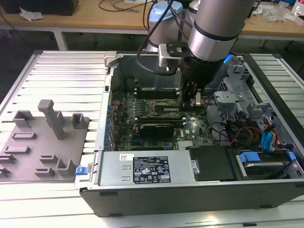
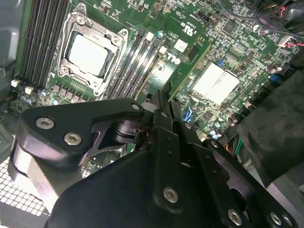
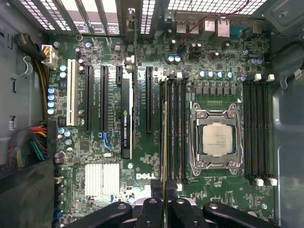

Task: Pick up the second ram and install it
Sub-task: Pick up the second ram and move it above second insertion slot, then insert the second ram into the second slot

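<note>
Jaws (image 3: 164,209) clamped on thin green ram (image 3: 165,142) above motherboard (image 3: 114,190) slots, stick's lower edge hidden.

A ribbed metal table (image 1: 66,71) carries an open computer case (image 1: 190,190) and a grey fixture tray (image 1: 42,142)

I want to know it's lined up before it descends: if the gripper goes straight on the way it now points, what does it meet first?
Most likely the memory slots beside the processor socket. The gripper points down at the motherboard, shut on a RAM stick whose edge runs along those slots. How far above them it is, is unclear.
</note>
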Controlling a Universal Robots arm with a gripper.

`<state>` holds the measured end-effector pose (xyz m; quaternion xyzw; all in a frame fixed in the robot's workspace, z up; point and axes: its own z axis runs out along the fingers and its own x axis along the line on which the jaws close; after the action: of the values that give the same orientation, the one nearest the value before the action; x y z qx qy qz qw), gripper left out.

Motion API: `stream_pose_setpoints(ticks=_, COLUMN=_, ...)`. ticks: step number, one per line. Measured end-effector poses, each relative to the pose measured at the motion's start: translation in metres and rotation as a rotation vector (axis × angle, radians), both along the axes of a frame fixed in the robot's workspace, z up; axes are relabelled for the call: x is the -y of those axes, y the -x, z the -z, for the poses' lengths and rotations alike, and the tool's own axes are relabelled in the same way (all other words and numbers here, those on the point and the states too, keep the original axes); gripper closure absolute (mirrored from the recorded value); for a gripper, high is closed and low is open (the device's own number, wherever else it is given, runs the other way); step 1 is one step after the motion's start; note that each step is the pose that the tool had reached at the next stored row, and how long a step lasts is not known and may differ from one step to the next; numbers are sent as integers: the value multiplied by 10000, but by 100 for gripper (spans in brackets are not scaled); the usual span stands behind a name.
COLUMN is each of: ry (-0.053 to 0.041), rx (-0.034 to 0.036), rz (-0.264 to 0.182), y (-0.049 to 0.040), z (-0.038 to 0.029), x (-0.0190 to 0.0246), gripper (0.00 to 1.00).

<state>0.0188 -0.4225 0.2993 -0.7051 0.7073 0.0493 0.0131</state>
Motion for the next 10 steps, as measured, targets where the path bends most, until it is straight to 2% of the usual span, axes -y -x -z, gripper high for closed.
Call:
stream_pose_setpoints(ticks=6, ry=-1, rx=1, rz=2, y=9, z=5, x=0, gripper=87)
stream_pose_setpoints(ticks=8, ry=0, rx=0, rz=-4, y=56, z=30, x=-18, gripper=87)
stream_pose_setpoints(ticks=10, ry=2, rx=1, rz=-5, y=90, z=57, x=-63, gripper=87)
